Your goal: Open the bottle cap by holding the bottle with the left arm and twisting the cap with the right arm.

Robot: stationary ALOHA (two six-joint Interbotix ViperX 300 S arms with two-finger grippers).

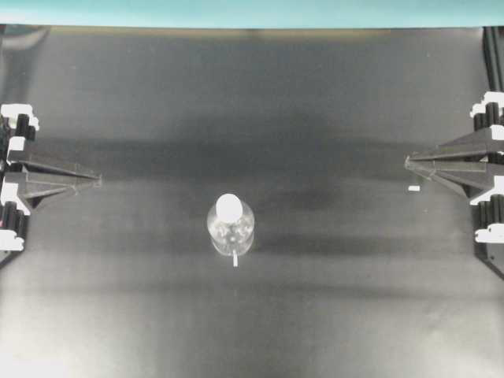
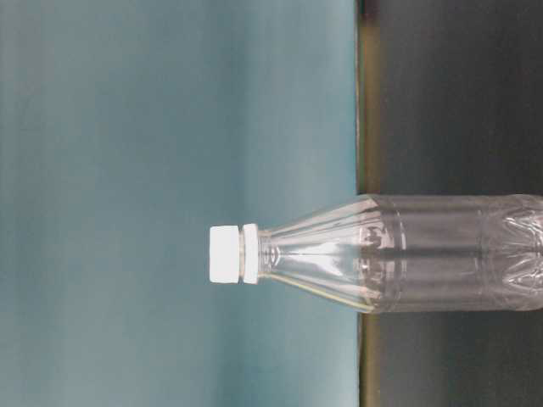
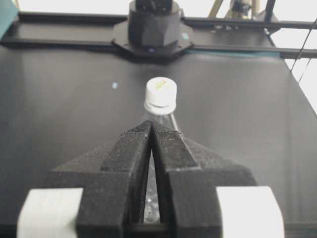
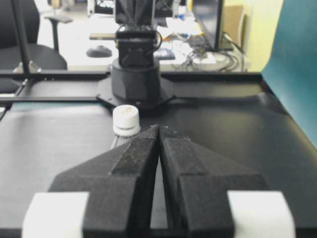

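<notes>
The clear bottle [image 1: 231, 230] stands upright in the middle of the black table, with its white cap [image 1: 229, 207] on. In the table-level view, which is turned sideways, the bottle [image 2: 424, 254] and cap [image 2: 225, 254] show close up. My left gripper [image 1: 98, 180] is moving, shut and empty, at the left edge, far from the bottle. My right gripper [image 1: 407, 163] rests shut and empty at the right edge. The left wrist view shows the cap [image 3: 161, 91] beyond the shut fingertips [image 3: 151, 124]. The right wrist view shows the cap [image 4: 125, 119] just left of the shut tips [image 4: 159, 128].
A small white tape mark [image 1: 235, 261] lies in front of the bottle and another [image 1: 413, 189] near the right gripper. A teal backdrop [image 1: 236, 12] runs along the far edge. The facing arm bases show in the left [image 3: 152, 27] and right [image 4: 134, 79] wrist views.
</notes>
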